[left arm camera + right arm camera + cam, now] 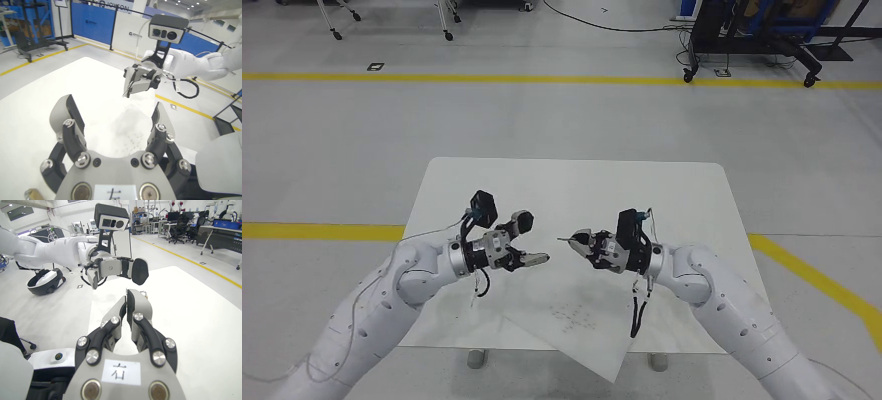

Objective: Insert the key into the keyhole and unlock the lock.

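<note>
Key (126,90), thin metal, pinched in right gripper (127,298).

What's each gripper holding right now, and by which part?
Right gripper pinches the key by its head end, blade tip poking out. Left gripper is open, holding nothing.

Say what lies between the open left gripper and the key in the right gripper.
Nothing: bare table between left gripper and key, in the top view.
</note>
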You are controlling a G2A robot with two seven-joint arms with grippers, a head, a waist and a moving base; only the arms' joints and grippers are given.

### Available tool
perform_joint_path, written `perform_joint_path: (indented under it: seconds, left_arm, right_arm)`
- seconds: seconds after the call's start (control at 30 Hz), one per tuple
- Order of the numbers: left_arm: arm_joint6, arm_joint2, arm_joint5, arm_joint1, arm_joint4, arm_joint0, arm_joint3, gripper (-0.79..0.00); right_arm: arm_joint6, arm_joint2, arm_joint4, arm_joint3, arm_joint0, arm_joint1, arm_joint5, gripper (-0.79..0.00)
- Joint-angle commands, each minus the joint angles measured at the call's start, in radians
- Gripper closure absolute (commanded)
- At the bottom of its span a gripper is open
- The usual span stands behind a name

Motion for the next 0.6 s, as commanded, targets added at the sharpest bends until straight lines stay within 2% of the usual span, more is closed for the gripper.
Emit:
perform_joint_path:
  seconds: [0.0, 0.2, 0.33, 0.43, 0.57]
  left_arm:
    - [0.002, -0.051, 0.079, 0.014, 0.056, 0.059, -0.05, -0.785]
    - [-0.072, -0.191, 0.257, 0.054, 0.127, 0.237, -0.184, -0.785]
    - [-0.178, -0.259, 0.471, 0.065, 0.165, 0.313, -0.248, -0.785]
    - [-0.234, -0.269, 0.581, 0.061, 0.143, 0.333, -0.277, -0.785]
    - [-0.341, -0.247, 0.621, 0.048, 0.081, 0.281, -0.221, -0.785]
  right_arm:
    - [-0.019, 0.021, -0.009, -0.005, -0.015, 0.003, 0.008, 0.0]
    - [-0.035, 0.063, -0.03, -0.026, -0.052, 0.01, 0.028, 0.0]
    - [-0.05, 0.084, -0.034, -0.037, -0.07, 0.012, 0.042, 0.0]
    - [-0.069, 0.098, -0.045, -0.047, -0.081, 0.012, 0.058, 0.0]
    - [-0.097, 0.11, -0.061, -0.066, -0.097, 0.012, 0.071, 0.0]
